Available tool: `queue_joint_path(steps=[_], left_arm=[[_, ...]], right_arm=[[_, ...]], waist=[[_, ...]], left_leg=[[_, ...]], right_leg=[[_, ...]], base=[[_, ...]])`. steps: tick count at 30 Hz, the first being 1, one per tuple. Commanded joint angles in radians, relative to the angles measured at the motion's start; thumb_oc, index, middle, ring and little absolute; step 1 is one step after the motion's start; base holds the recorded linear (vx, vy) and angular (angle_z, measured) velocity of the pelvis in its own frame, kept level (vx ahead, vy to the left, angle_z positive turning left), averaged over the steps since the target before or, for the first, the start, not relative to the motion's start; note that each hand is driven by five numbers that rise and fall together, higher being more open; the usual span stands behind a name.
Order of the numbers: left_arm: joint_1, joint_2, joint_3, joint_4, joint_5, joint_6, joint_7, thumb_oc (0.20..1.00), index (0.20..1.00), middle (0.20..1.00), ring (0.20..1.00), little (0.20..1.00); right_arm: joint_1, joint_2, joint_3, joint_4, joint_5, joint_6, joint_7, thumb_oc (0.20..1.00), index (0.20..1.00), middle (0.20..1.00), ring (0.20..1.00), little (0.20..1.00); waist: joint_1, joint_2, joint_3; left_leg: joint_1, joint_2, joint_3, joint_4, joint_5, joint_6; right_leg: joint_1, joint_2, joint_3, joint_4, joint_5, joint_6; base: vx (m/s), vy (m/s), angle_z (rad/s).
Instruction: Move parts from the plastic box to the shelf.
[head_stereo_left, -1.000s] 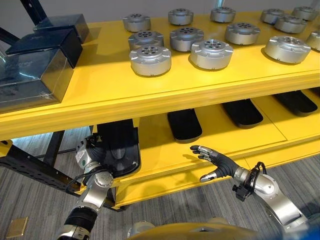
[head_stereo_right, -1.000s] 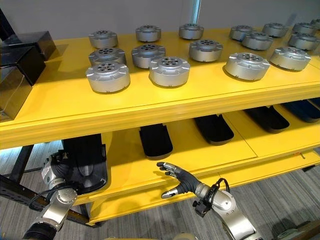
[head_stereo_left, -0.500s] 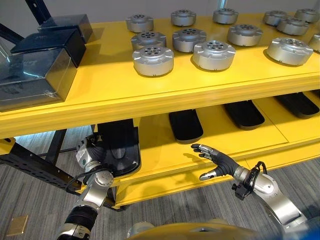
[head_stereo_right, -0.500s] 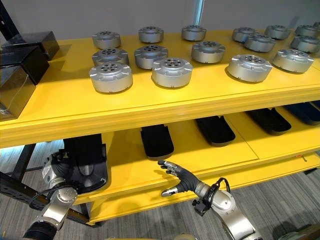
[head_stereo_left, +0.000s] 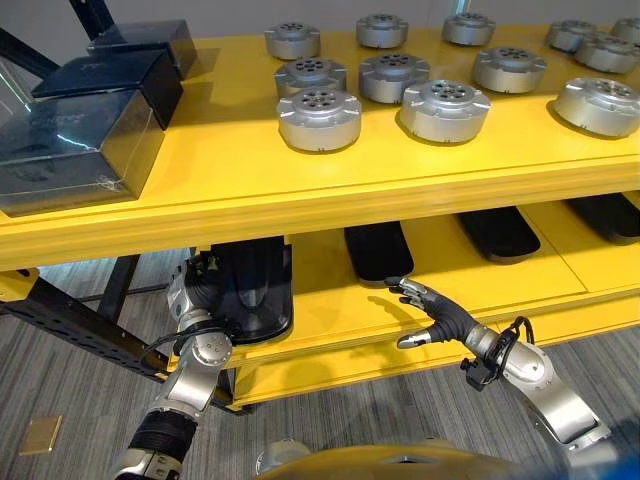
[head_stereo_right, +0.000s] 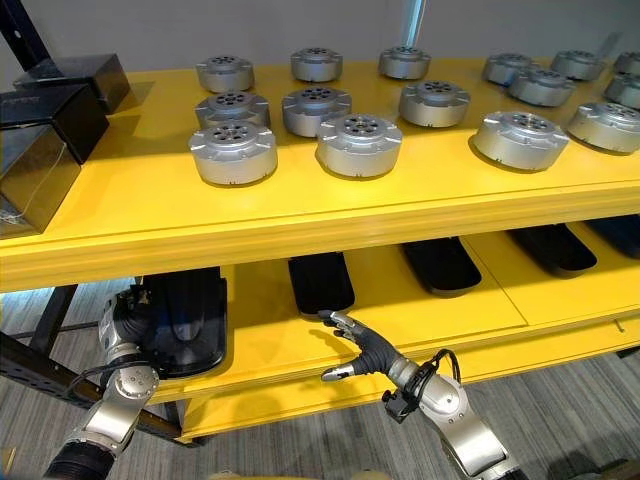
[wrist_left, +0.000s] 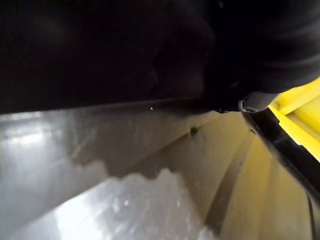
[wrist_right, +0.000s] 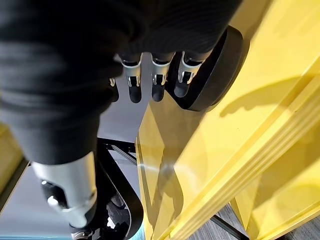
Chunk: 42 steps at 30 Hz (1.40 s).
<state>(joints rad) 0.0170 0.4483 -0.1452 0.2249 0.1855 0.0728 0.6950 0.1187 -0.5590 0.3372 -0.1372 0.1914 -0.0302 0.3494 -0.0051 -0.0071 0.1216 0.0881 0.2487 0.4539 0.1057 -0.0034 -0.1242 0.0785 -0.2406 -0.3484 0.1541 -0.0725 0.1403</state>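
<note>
The left hand (head_stereo_left: 205, 290) is reaching into the black box (head_stereo_left: 250, 290) at lower left, under the shelf (head_stereo_left: 200, 180); whether its fingers are curled cannot be told. The right hand (head_stereo_left: 435, 315) is hovering spread at lower centre. Silver parts (head_stereo_left: 320, 118) are sitting along the top.

Both head eyes are looking down on the same yellow shelf (head_stereo_left: 250, 190); each wrist camera is peering along its lower tier from very close.

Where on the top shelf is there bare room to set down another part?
The widest bare patch on the top shelf lies between the dark boxes at the left end and the round metal parts. A bare strip runs along the front edge before them. Further right, the parts stand close together in rows.
</note>
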Motion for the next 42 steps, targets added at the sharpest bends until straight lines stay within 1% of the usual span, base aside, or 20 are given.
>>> queue_joint_path(steps=[1, 6, 8, 20, 21, 22, 27, 32, 42], left_arm=[[-0.08, 0.06, 0.051, -0.038, -0.002, -0.052, 0.008, 0.2, 0.2, 0.2, 0.2, 0.2], [-0.084, 0.059, 0.051, -0.047, 0.015, -0.054, 0.016, 0.2, 0.2, 0.2, 0.2, 0.2], [-0.087, 0.065, 0.052, -0.05, 0.007, -0.055, 0.019, 0.2, 0.2, 0.2, 0.2, 0.2], [-0.09, 0.06, 0.055, -0.054, -0.003, -0.051, 0.02, 0.2, 0.2, 0.2, 0.2, 0.2], [-0.148, 0.046, 0.13, -0.024, 0.024, -0.065, 0.038, 0.2, 0.2, 0.2, 0.2, 0.2], [-0.146, 0.045, 0.132, -0.027, 0.024, -0.064, 0.036, 0.2, 0.2, 0.2, 0.2, 0.2], [-0.136, 0.045, 0.136, -0.04, 0.013, -0.056, 0.037, 0.2, 0.2, 0.2, 0.2, 0.2], [-0.124, 0.044, 0.139, -0.04, 0.011, -0.063, 0.036, 0.2, 0.2, 0.2, 0.2, 0.2], [-0.116, 0.043, 0.143, -0.043, 0.004, -0.058, 0.028, 0.2, 0.2, 0.2, 0.2, 0.2]], right_arm=[[-0.058, 0.034, -0.03, -0.022, 0.009, -0.081, -0.012, 1.0, 1.0, 1.0, 1.0, 1.0], [-0.073, 0.033, -0.021, -0.008, 0.013, -0.084, -0.029, 1.0, 1.0, 1.0, 1.0, 1.0], [-0.081, 0.031, -0.015, -0.007, 0.02, -0.071, -0.046, 1.0, 1.0, 1.0, 1.0, 1.0], [-0.075, 0.034, -0.017, -0.009, 0.0, -0.058, -0.049, 1.0, 1.0, 1.0, 1.0, 1.0], [-0.103, 0.059, -0.062, 0.016, -0.017, -0.058, -0.027, 1.0, 1.0, 1.0, 1.0, 1.0], [-0.103, 0.059, -0.062, 0.016, -0.014, -0.057, -0.031, 1.0, 1.0, 1.0, 1.0, 1.0], [-0.104, 0.06, -0.064, 0.018, -0.009, -0.045, -0.039, 1.0, 1.0, 1.0, 1.0, 1.0], [-0.097, 0.056, -0.067, 0.015, -0.009, -0.047, -0.034, 1.0, 1.0, 1.0, 1.0, 1.0], [-0.099, 0.054, -0.061, 0.012, -0.012, -0.039, -0.033, 1.0, 1.0, 1.0, 1.0, 1.0]], waist=[[0.01, -0.006, 0.021], [0.019, -0.008, 0.02], [0.022, -0.006, 0.017], [0.02, -0.005, 0.012], [0.024, -0.005, -0.013], [0.025, -0.005, -0.015], [0.027, -0.005, -0.014], [0.028, -0.006, -0.012], [0.031, -0.007, -0.012]], left_leg=[[-0.004, 0.014, -0.121, 0.002, 0.007, 0.004], [-0.007, 0.013, -0.128, 0.0, 0.01, 0.003], [-0.007, 0.013, -0.132, -0.003, 0.013, 0.002], [-0.001, 0.008, -0.133, -0.009, 0.014, 0.004], [0.042, -0.044, -0.077, -0.118, 0.013, 0.012], [0.038, -0.045, -0.079, -0.12, 0.017, 0.013], [0.037, -0.045, -0.082, -0.12, 0.019, 0.012], [0.037, -0.042, -0.085, -0.119, 0.021, 0.009], [0.039, -0.039, -0.087, -0.119, 0.023, 0.006]], right_leg=[[0.013, -0.004, 0.005, 0.025, -0.03, 0.017], [0.013, -0.003, 0.0, 0.023, -0.029, 0.015], [0.016, -0.003, -0.002, 0.019, -0.026, 0.015], [0.019, -0.002, 0.001, 0.016, -0.024, 0.014], [0.047, -0.04, -0.081, -0.159, 0.096, 0.071], [0.045, -0.039, -0.08, -0.164, 0.101, 0.069], [0.046, -0.037, -0.078, -0.167, 0.102, 0.067], [0.049, -0.034, -0.076, -0.169, 0.101, 0.065], [0.054, -0.032, -0.077, -0.172, 0.101, 0.062]], base=[[-0.04, -0.001, 0.03], [-0.02, -0.004, 0.08], [-0.02, 0.0, 0.12], [0.0, 0.001, 0.01], [-0.01, -0.007, 0.04], [0.0, -0.007, 0.05], [0.0, -0.002, 0.02], [0.0, 0.0, 0.0], [0.0, 0.0, 0.0]])
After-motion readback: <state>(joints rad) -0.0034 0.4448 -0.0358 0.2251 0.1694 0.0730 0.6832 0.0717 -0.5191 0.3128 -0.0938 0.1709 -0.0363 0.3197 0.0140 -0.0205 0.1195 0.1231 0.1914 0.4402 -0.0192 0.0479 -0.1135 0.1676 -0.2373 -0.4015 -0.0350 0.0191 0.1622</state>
